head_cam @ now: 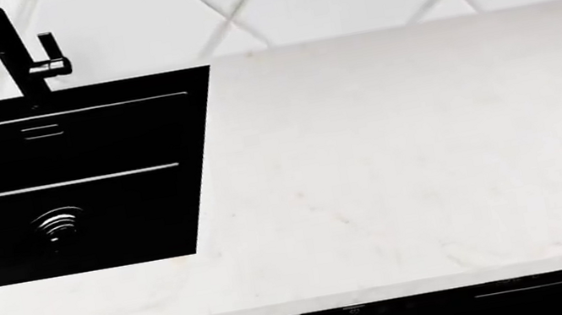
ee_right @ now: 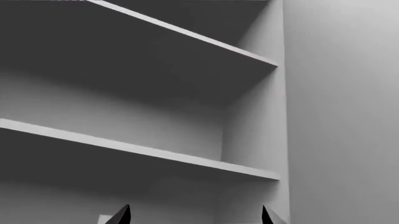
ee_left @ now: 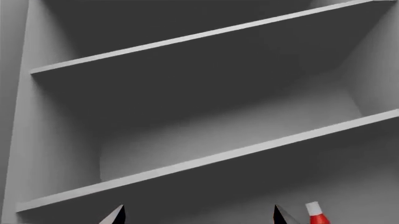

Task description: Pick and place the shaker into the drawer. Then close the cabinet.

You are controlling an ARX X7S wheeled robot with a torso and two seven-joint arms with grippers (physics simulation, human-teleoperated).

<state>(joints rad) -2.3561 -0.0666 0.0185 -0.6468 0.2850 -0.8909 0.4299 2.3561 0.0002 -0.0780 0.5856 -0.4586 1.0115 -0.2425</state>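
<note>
Your left gripper (ee_left: 198,215) shows two black fingertips spread wide apart before pale grey shelves (ee_left: 206,161), and the red-and-white shaker (ee_left: 317,214) stands just outside one tip. Your right gripper (ee_right: 194,215) is likewise spread, nothing between its tips, facing more shelves. Neither gripper appears over the marble countertop (head_cam: 419,160) beside the black sink (head_cam: 57,186).

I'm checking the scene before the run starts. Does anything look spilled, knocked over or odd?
Nothing stands out. The marble-look counter shows no spill, the black sink looks intact, and a small red-and-white bottle stands upright among the grey shelves.
</note>
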